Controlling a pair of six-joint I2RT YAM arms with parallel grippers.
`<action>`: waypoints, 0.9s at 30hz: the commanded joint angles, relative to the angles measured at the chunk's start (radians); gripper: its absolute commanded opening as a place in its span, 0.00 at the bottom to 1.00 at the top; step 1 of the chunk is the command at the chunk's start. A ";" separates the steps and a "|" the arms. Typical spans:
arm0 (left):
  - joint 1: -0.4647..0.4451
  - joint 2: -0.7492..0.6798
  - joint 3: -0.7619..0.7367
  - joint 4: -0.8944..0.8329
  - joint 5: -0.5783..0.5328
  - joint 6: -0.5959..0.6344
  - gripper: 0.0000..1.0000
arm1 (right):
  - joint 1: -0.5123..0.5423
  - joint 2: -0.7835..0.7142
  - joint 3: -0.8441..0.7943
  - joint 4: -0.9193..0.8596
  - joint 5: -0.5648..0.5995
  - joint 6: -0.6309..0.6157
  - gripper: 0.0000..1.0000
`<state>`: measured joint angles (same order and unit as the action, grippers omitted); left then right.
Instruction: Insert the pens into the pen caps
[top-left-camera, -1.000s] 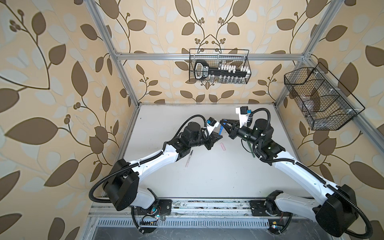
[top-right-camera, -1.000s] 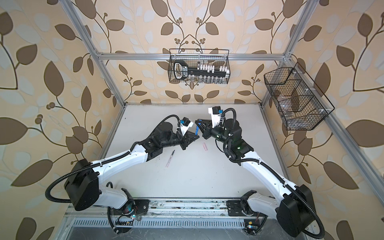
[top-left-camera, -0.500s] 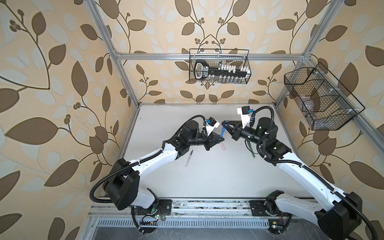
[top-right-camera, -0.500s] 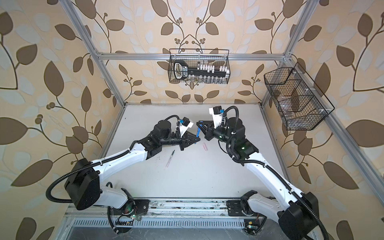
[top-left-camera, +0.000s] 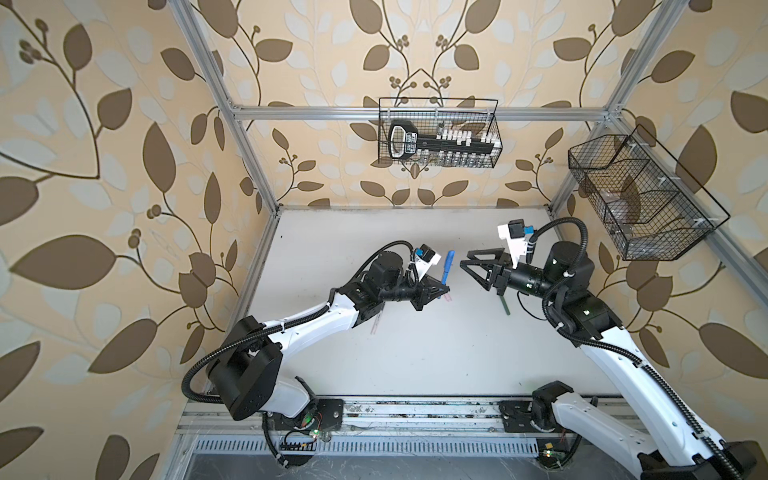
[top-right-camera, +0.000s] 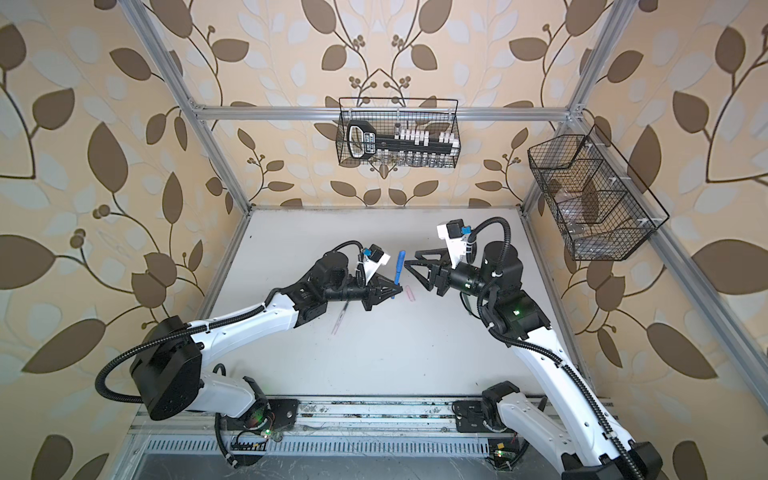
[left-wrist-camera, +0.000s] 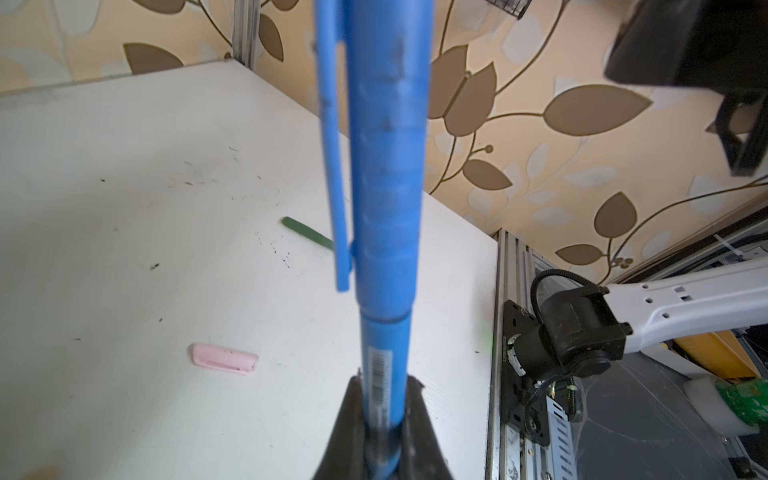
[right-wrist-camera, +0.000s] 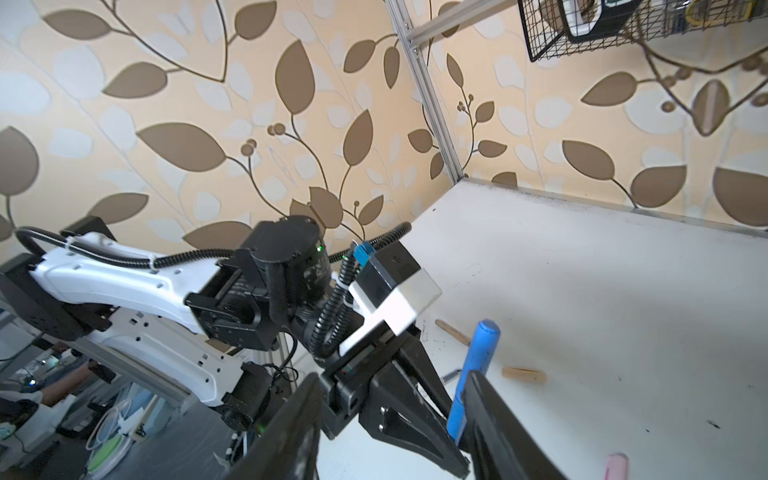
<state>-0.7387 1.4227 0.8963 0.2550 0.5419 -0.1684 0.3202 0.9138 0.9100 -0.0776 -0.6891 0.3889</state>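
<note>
Left fingers (left-wrist-camera: 347, 419) pinch the blue pen (left-wrist-camera: 384, 357) tight near its low end. The pen sticks up in the air over the tabletop (top-left-camera: 415, 365). The blue cap (left-wrist-camera: 386, 145) is on the pen's top end. The right fingers (right-wrist-camera: 494, 415) are spread wide. They are close to the pen but not touching it. A pink cap (left-wrist-camera: 224, 359) lies flat on the tabletop below the pen. A green pen (top-left-camera: 504, 305) lies by the right arm. A pale pink pen (top-right-camera: 338, 322) lies partly under the left arm. A tan pen (right-wrist-camera: 452, 332) and a tan cap (right-wrist-camera: 523, 374) lie near each other.
</note>
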 joint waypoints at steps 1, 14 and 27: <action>-0.019 -0.064 -0.002 0.026 -0.029 -0.011 0.00 | -0.005 0.057 -0.037 0.046 -0.065 0.050 0.54; -0.027 -0.095 0.008 0.003 -0.020 -0.002 0.00 | -0.004 0.128 -0.076 0.134 -0.107 0.122 0.54; -0.031 -0.079 0.032 -0.030 -0.011 0.012 0.00 | -0.001 0.218 0.020 0.122 -0.122 0.114 0.47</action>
<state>-0.7605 1.3468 0.8940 0.2279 0.5163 -0.1680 0.3176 1.1240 0.8795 0.0338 -0.7853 0.5045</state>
